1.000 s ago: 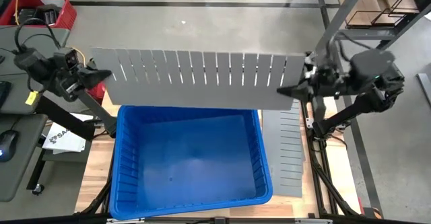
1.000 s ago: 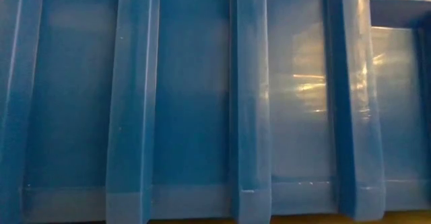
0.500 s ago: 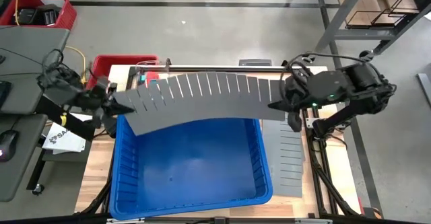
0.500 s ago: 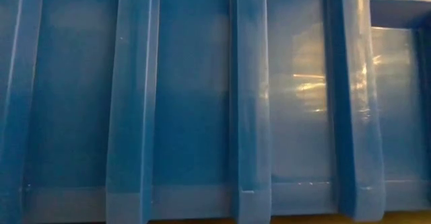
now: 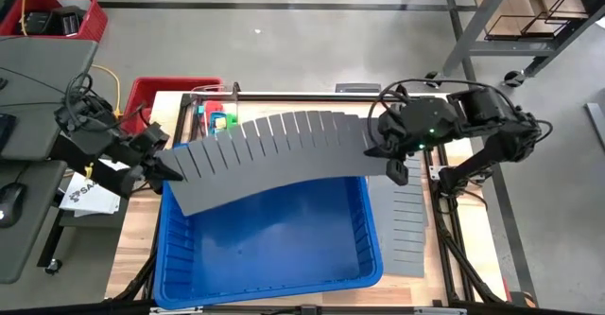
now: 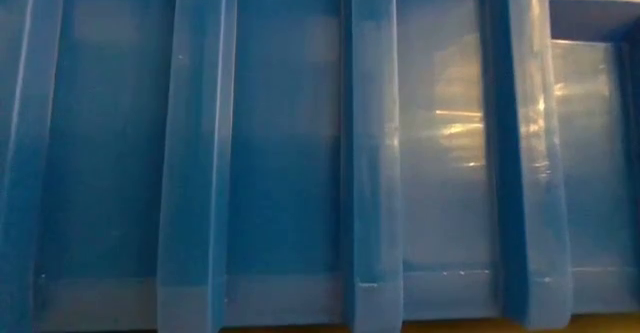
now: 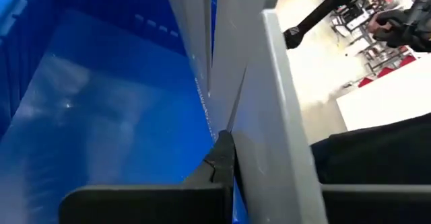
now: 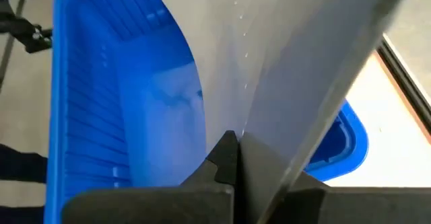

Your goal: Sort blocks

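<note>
The blue bin [image 5: 269, 235] occupies the near part of the desk [image 5: 473, 249], and its ribbed wall fills the low view. A spare slotted panel [image 5: 402, 225] lies flat just beside the bin's right wall. Above the bin's far edge, a long grey divider panel [image 5: 274, 154] is held at both ends: the left gripper [image 5: 168, 166] is clenched on one end, the right gripper [image 5: 378, 143] on the other. Compared with a second ago, the panel has been brought down from a flat, raised position and is now bowed upward, with the grippers drawn closer together. Insertion into the bin is judged to be in progress; sorting has not begun. The blocks [image 5: 219, 119] are seen beyond the panel, at the desk's far edge. Printing on a sheet [image 5: 83, 192] beside the left arm cannot be read.
</note>
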`<state>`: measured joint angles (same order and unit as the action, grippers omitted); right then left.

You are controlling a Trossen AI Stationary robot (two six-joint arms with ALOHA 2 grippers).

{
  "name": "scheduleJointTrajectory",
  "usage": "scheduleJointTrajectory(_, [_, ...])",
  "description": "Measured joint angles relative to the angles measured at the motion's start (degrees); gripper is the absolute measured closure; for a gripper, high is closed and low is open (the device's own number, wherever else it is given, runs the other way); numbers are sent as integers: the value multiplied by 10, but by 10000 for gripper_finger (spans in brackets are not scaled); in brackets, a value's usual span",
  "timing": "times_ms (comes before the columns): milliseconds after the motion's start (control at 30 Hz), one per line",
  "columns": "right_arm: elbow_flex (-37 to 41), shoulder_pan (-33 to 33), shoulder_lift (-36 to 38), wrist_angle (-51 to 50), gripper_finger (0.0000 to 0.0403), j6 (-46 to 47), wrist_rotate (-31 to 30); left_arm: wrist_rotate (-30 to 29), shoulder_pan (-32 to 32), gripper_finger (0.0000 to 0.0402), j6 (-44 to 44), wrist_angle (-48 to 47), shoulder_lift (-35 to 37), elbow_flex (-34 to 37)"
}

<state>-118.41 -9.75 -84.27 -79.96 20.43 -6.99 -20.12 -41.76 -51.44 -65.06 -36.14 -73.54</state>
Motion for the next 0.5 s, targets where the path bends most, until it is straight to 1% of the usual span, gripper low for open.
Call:
scheduleJointTrajectory(167, [0,-16,24,-1,403,32,-20,-33,0,401,24,8,27,0])
scheduleJointTrajectory(267, [0,-31,33,0,403,48,-31,-56,0,401,46,30,41,0])
scheduleJointTrajectory(367, [0,-48,37,7,403,50,-53,-76,0,401,83,56,54,0])
scheduleJointTrajectory(500, [0,-63,34,21,403,47,-62,-86,0,401,131,95,65,0])
